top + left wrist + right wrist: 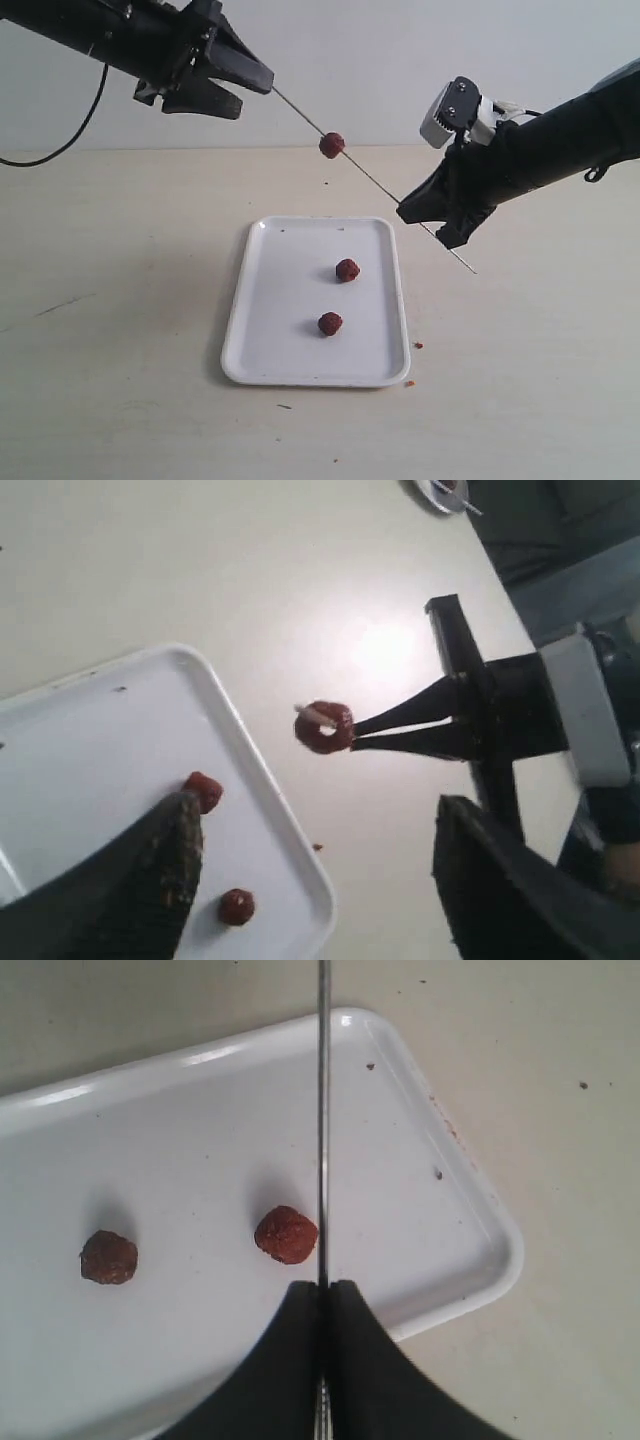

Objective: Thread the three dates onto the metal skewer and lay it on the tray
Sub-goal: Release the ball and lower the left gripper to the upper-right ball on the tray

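I've got the right gripper (408,211) clamped on the metal skewer (370,178), slanting it above the tray (285,300) to present its free end, one date (332,145) threaded partway along, while the left gripper (252,97) hangs spread wide by that end and two dates (347,269) (330,323) lie on the tray.

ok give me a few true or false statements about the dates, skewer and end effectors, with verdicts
1. One date is threaded on the metal skewer. True.
2. All three dates lie on the tray. False: only two dates lie there.
3. The right end effector is shut on the skewer. True.
4. The left end effector grips a date. False: it is open and holds nothing.
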`<action>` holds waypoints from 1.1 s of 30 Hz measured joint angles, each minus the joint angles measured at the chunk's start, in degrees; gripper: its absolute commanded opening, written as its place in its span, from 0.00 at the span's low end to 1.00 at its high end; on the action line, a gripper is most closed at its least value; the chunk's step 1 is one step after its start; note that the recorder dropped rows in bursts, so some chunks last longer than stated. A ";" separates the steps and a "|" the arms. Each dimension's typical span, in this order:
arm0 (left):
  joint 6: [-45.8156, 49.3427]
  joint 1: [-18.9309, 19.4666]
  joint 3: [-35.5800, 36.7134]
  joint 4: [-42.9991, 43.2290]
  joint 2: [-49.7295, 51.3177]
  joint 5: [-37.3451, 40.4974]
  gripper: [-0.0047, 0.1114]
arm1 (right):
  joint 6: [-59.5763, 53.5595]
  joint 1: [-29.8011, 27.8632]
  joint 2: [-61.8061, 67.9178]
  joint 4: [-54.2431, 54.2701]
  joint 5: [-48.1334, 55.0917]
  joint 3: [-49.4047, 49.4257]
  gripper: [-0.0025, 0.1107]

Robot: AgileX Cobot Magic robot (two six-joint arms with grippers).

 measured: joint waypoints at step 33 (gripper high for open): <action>-10.27 -27.95 2.18 46.03 12.08 -9.36 0.59 | 35.75 0.00 0.00 -10.65 -14.27 0.00 0.02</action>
